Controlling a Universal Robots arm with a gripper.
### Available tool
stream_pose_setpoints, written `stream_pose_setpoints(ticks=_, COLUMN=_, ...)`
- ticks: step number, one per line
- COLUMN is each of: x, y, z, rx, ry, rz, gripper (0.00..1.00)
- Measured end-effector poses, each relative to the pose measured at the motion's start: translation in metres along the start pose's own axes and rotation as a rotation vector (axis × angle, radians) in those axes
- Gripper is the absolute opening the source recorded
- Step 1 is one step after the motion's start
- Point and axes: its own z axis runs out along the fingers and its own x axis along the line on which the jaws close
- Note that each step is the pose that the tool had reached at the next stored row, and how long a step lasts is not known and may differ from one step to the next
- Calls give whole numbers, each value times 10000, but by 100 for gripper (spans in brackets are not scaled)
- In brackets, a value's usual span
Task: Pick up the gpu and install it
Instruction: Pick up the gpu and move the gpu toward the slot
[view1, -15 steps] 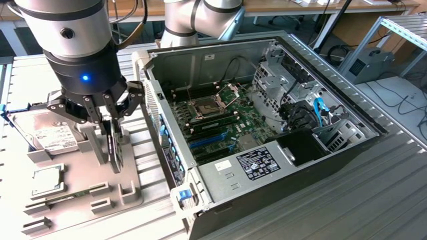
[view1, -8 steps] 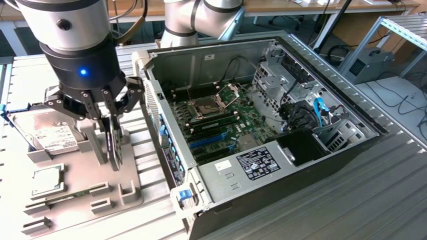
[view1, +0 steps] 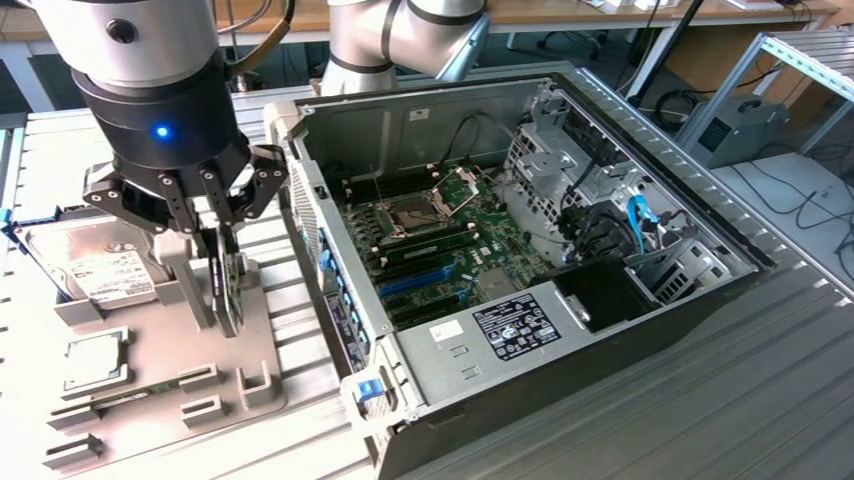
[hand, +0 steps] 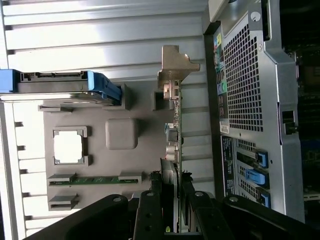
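Note:
The gpu (view1: 230, 300) hangs on edge above the grey holder tray (view1: 260, 385), to the exterior view's left of the open computer case (view1: 400, 110). My gripper (view1: 220, 262) holds it from above, a finger on each flat side, shut on the card. The wrist view looks along the thin gpu (hand: 173, 131) to its silver bracket (hand: 176, 65) at the far end. There my gripper (hand: 171, 210) has its dark fingers (hand: 150, 212) pressed against both faces. The card's lower edge is clear of the tray.
On the tray lie a silver hard drive (view1: 100, 270), a square processor (view1: 94, 360) and a green memory stick (view1: 134, 392). Inside the case the motherboard shows blue expansion slots (view1: 420, 283). The case wall (hand: 250, 100) stands close beside the card.

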Motion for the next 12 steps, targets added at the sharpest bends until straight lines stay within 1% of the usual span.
stream_pose_setpoints(ticks=12, x=-6, y=5, z=-112, rx=0, ry=0, rz=0, gripper=26)
